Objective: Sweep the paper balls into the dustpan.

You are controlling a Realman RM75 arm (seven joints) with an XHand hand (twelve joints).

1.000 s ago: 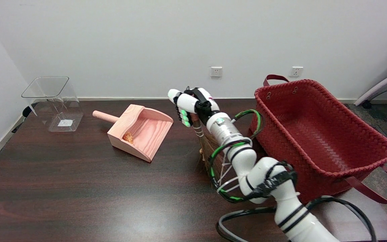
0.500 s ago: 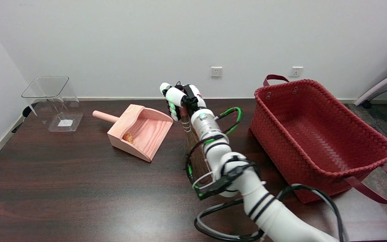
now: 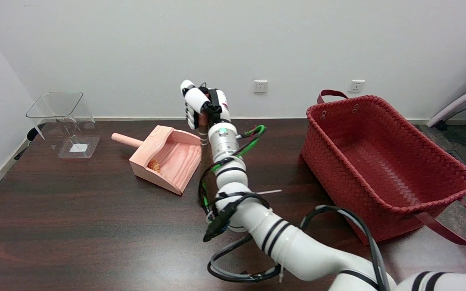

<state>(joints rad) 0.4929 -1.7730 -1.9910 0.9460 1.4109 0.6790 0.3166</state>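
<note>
A small crumpled orange paper ball [image 3: 154, 165] lies inside the pale pink wooden dustpan [image 3: 168, 157], near its back wall, on the dark wooden table [image 3: 75, 218]. Just right of the dustpan's open mouth, the black-and-white right hand [image 3: 202, 106] grips the brown broom handle [image 3: 203, 123], fingers wrapped around it.

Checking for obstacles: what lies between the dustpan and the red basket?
In the head view, the right hand gripping the broom, with its arm, stands between the dustpan and red basket.

Pink wooden dustpan [image 3: 168, 157] lies on table, orange paper ball [image 3: 154, 165] inside.
</note>
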